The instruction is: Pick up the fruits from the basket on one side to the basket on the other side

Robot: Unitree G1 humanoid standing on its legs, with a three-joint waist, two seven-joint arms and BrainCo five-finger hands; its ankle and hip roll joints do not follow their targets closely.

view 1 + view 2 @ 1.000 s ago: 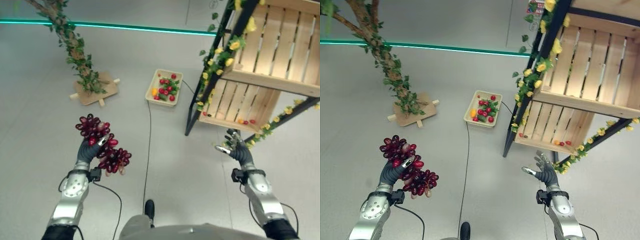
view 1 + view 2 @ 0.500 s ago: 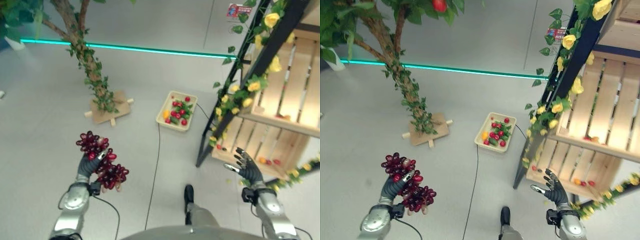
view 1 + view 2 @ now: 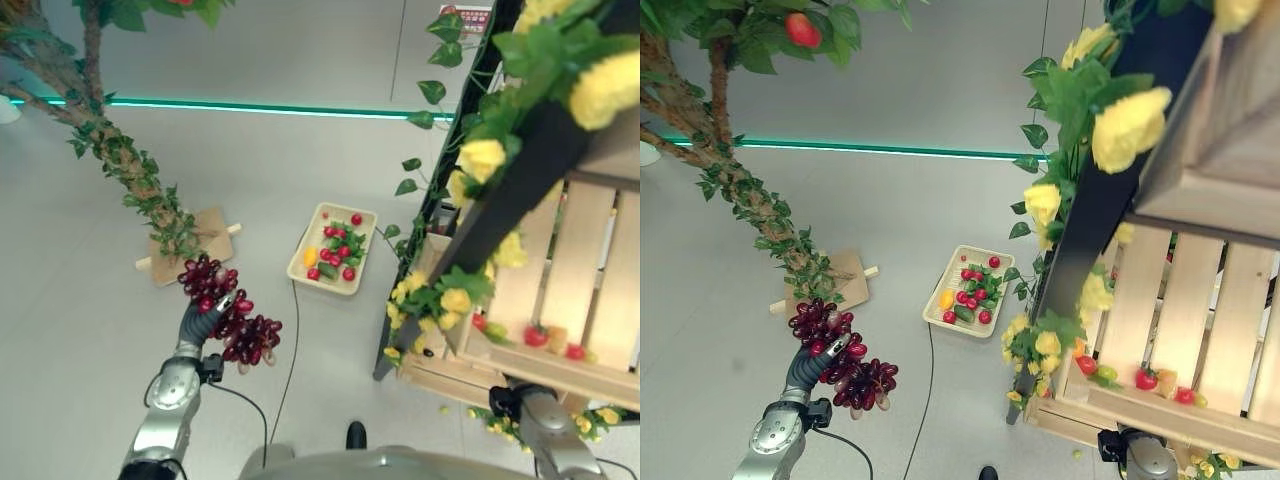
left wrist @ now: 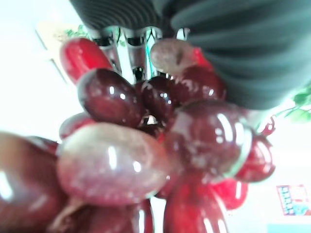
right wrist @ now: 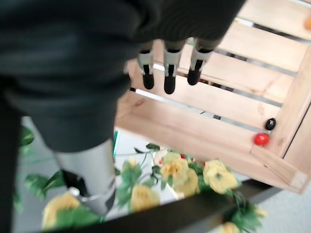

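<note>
Grapes (image 3: 228, 315), dark red and shiny, sit in the left hand (image 3: 200, 322) in the left eye view, at about 8 o'clock. The hand's fingers curl round the bunch and hold it up off the floor (image 3: 80, 330). A tray (image 3: 333, 249) of red, yellow and green fruit lies on the floor near the middle. A tree (image 3: 120, 165) stands at 10 o'clock. A wooden crate (image 3: 560, 300) with yellow flowers (image 3: 480, 160) is at 3 o'clock, with small red fruits (image 3: 535, 336) inside.

The right eye view shows the same things.

In the left wrist view, the grapes (image 4: 146, 150) press right against the hand's fingers (image 4: 138, 46).

In the right wrist view, the right hand (image 5: 167, 63) hangs near the crate (image 5: 228, 102). Its fingers are straight and apart, holding nothing. A red fruit (image 5: 261, 139) and a dark one (image 5: 270, 124) lie in the crate's corner.
</note>
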